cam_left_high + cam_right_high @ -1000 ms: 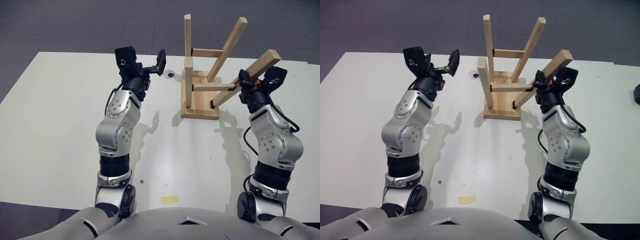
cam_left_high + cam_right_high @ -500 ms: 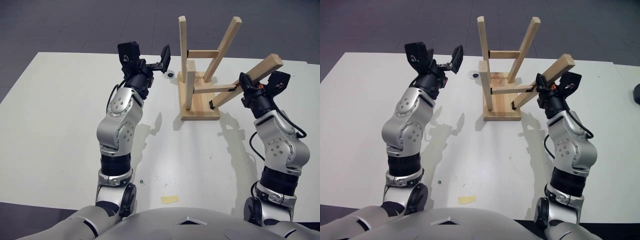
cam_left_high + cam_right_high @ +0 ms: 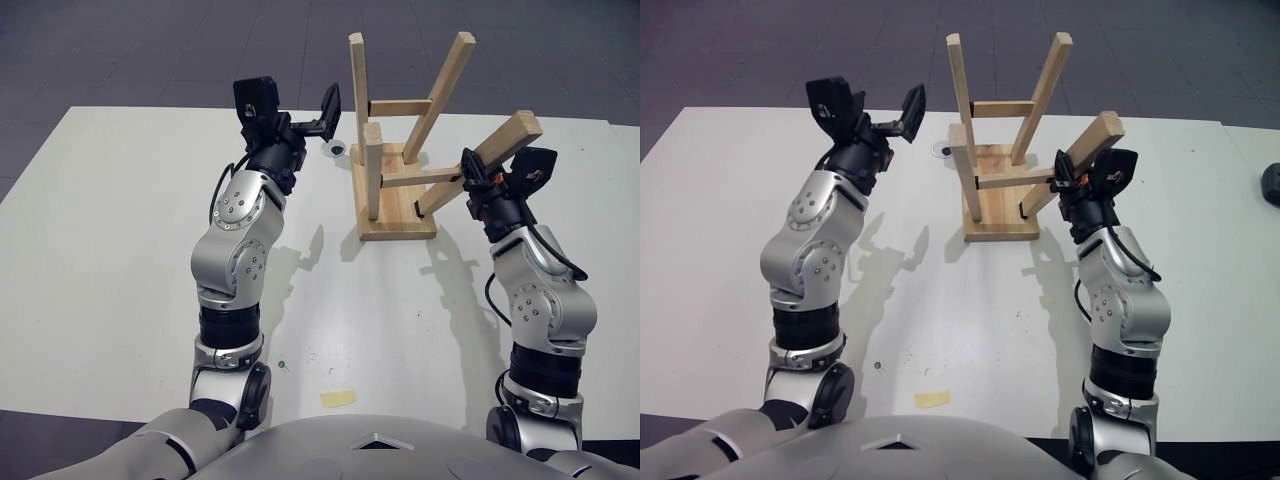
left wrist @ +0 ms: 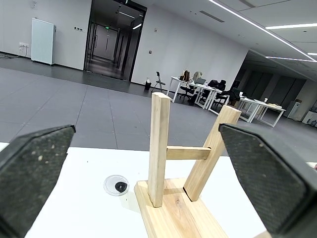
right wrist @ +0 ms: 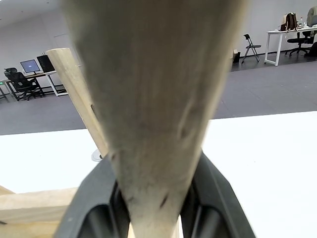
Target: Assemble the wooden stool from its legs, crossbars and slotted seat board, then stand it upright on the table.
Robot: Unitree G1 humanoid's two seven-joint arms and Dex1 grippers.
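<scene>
stool sat upside down at far centre of table, seat board flat. right gripper clamped the leaning near-right leg; left gripper spread wide, just left. wood likely stiff, light; that joint looked loose, so best gripped low on the legs.

You see the wooden stool in pale yellowish natural wood; its leg close to the right wrist camera shows fine grey-brown grain. The table is plain white. The left gripper and the right gripper are black, the right one with small orange marks. The left one's pads are dark grey and speckled. A scrap of tape is pale yellow. The floor is dark grey.
</scene>
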